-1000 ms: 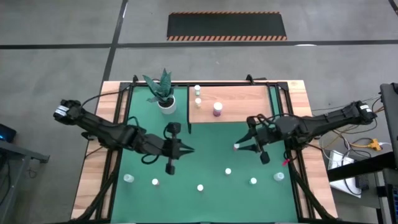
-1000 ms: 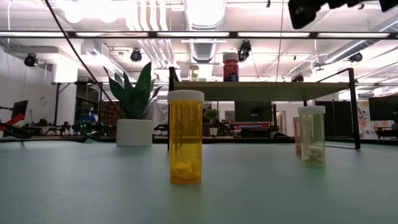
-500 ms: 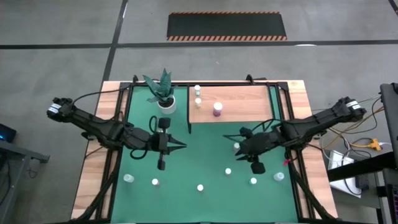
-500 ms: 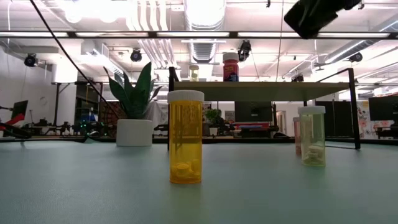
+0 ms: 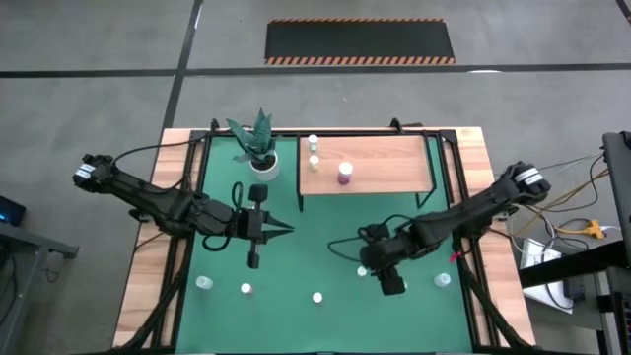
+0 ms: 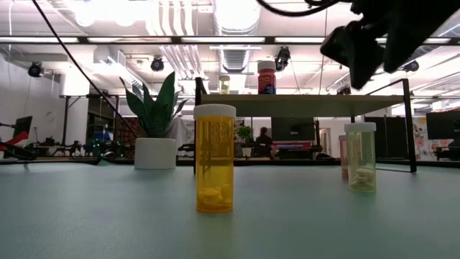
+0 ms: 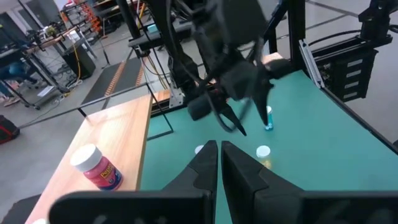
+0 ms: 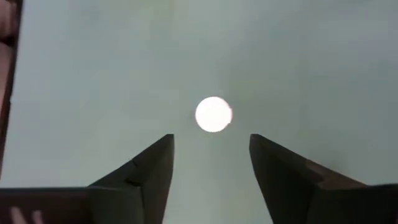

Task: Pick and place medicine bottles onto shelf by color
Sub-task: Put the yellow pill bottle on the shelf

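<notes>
My right gripper (image 5: 364,260) hangs open over the green mat, tipped steeply down, above a bottle with a white cap (image 8: 214,114). The cap shows just ahead of the gap between the fingers, which stand apart from it. My left gripper (image 5: 286,229) is shut with nothing in it, hovering nearly level over the mat's left half. The wooden shelf (image 5: 389,158) at the far side carries a magenta bottle (image 5: 344,173) and two small pale ones (image 5: 314,151). More bottles stand upright on the mat near the front: an orange one (image 6: 214,158) and a whitish one (image 6: 360,156).
A white pot with a green plant (image 5: 261,158) stands left of the shelf. Other bottles stand along the mat's near side (image 5: 245,289), (image 5: 317,297), (image 5: 442,280). The shelf's black frame legs (image 6: 409,122) rise at the right. Bare mat lies between the two grippers.
My right gripper has swung from beside the shelf's front edge toward the table's near edge and a little leftward. It has sunk and tipped from nearly level to steeply down. My left gripper has drawn back slightly toward the left edge, still shut.
</notes>
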`<state>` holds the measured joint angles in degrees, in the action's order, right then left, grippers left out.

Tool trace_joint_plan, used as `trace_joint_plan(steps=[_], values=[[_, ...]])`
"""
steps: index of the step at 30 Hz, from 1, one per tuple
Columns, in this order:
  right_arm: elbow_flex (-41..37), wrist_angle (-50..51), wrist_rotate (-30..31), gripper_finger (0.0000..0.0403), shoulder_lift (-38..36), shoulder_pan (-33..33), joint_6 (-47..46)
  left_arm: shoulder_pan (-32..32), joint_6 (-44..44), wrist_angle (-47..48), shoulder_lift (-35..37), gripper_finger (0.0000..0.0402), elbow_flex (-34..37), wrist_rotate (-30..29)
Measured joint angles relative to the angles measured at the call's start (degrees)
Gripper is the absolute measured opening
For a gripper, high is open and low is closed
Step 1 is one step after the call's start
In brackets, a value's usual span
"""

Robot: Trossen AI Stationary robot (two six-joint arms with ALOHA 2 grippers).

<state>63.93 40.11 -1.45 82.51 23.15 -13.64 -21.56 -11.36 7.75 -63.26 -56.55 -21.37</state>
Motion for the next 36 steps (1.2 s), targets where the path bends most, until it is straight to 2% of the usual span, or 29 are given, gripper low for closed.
trace_joint_plan(steps=[5, 14, 33, 36], values=[[2.19, 0.4, 0.17, 0.0217, 5.68, 1.26, -1.59, 0.0, -0.02, 0.13, 0.46, 0.0004, 0.0, 0.0], [3.1, -0.29, 3.59, 0.0199, 12.82, 1.47, -3.4, 0.0, -0.06, 0.18, 1.64, 0.0004, 0.0, 0.0], [3.1, -3.51, 4.68, 0.0186, 13.23, 1.49, -5.11, 0.0, 0.19, -1.63, 7.08, 0.0004, 4.99, 0.02], [3.1, -3.51, 4.63, 0.017, 13.23, 1.51, -5.94, 0.0, -0.17, -3.06, 7.71, 0.0004, 6.21, 0.02]])
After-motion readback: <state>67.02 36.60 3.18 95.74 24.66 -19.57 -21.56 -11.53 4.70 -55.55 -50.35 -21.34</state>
